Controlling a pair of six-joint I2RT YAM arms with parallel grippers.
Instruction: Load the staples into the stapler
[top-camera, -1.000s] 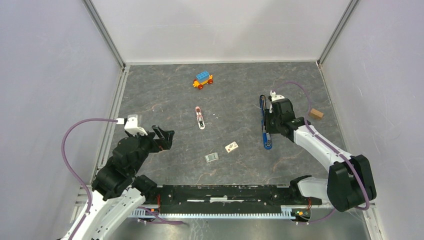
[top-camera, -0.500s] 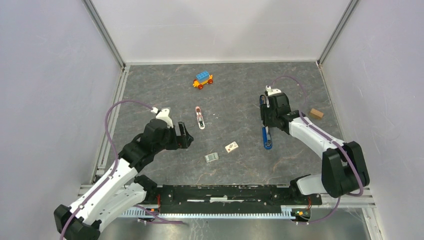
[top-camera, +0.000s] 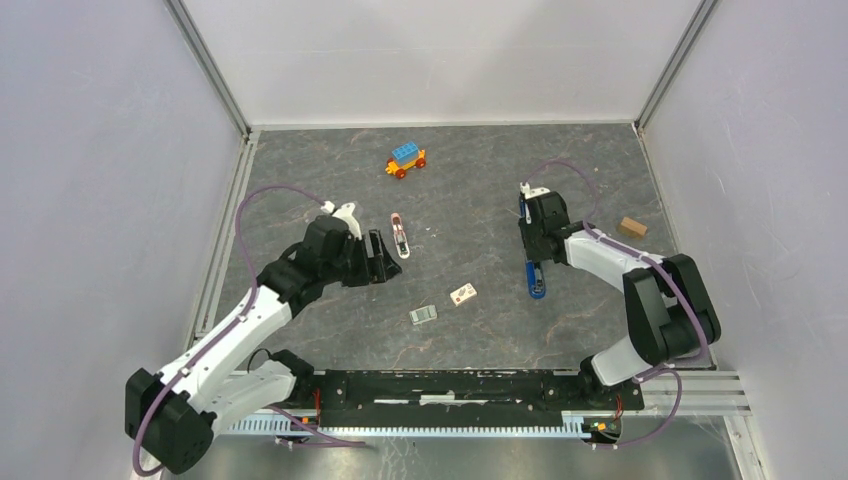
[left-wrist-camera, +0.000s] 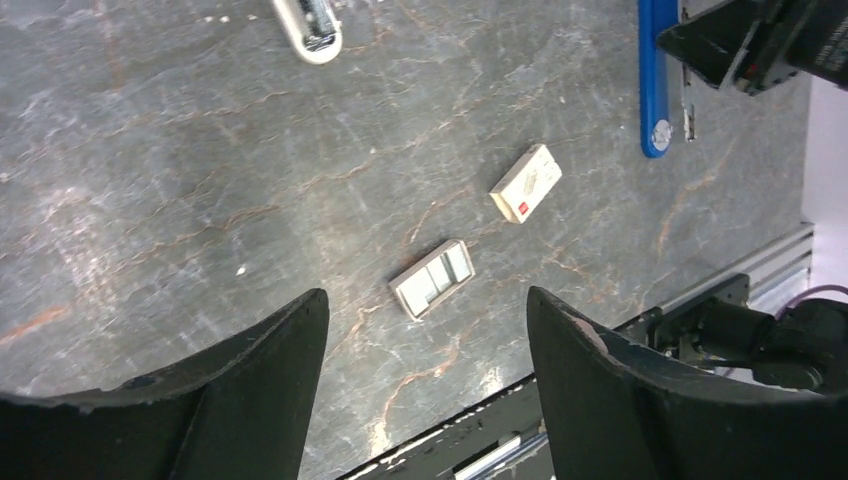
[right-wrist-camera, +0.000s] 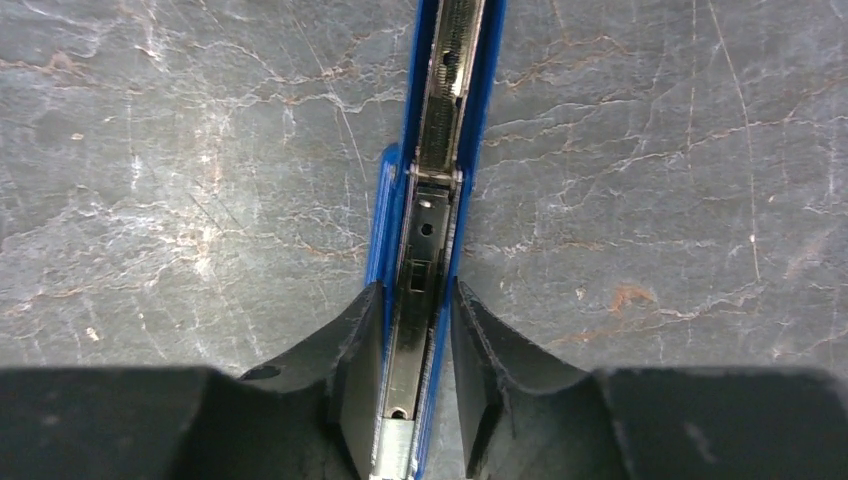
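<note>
The slim dark-blue stapler (top-camera: 534, 272) lies open on the table right of centre, its silver and black rail (right-wrist-camera: 445, 100) facing up. My right gripper (top-camera: 530, 228) is shut on the stapler (right-wrist-camera: 425, 260); its fingers (right-wrist-camera: 355, 340) press against the blue sides. A small open tray of staples (top-camera: 424, 315) lies near the middle front and shows in the left wrist view (left-wrist-camera: 432, 279). My left gripper (top-camera: 386, 256) is open and empty, above the table just behind and left of the tray. It shows in its own wrist view (left-wrist-camera: 425, 300) too.
A small white box with a red mark (top-camera: 462, 294) lies beside the tray. A white and red slim object (top-camera: 400, 235) lies just right of the left gripper. A toy car (top-camera: 406, 160) stands at the back. A wooden block (top-camera: 631, 227) sits at the right. Walls enclose three sides.
My left arm has reached forward and right toward the table's middle, its gripper still open. My right gripper has come down onto the stapler and narrowed around it.
</note>
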